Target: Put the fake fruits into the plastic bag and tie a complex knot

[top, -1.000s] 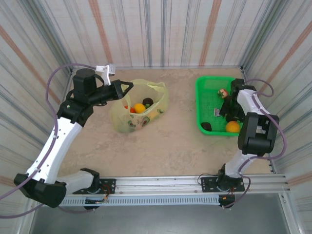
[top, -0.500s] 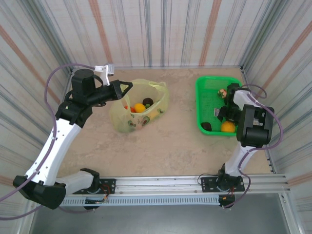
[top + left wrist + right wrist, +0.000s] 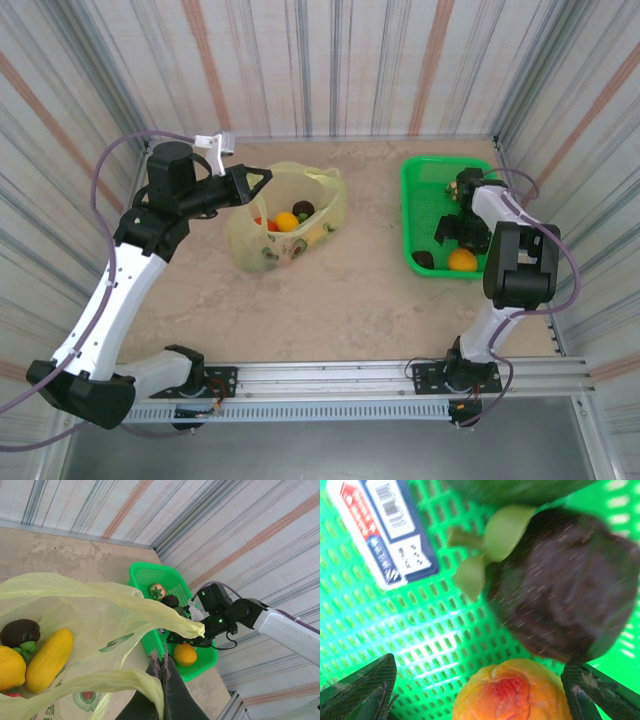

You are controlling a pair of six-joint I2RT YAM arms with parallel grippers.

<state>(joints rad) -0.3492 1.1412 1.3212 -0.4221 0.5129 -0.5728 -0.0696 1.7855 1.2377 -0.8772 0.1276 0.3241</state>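
Observation:
The plastic bag (image 3: pixel 292 222) lies open at the back left, yellow-green and crinkly, with fake fruits inside: a dark one (image 3: pixel 20 632), a yellow one (image 3: pixel 47 659) and an orange one (image 3: pixel 287 221). My left gripper (image 3: pixel 262 179) is shut on a bag handle (image 3: pixel 145 687), holding the mouth up. My right gripper (image 3: pixel 450 234) reaches down into the green basket (image 3: pixel 425 175). In the right wrist view it (image 3: pixel 477 680) stands open, with an orange-red fruit (image 3: pixel 515 695) between its fingers and a dark brown fruit (image 3: pixel 565 590) just beyond. The knot is out of view.
The basket also holds a red fruit with a green top (image 3: pixel 157 591) and a dark fruit (image 3: pixel 424 259) at its near corner. A printed label (image 3: pixel 385 530) sticks to the basket floor. Striped walls close in three sides, and a metal rail (image 3: pixel 330 375) runs along the near edge.
My right gripper has shifted left inside the basket, and the orange fruit beside it has slid a little left too. The left arm and the bag have not moved.

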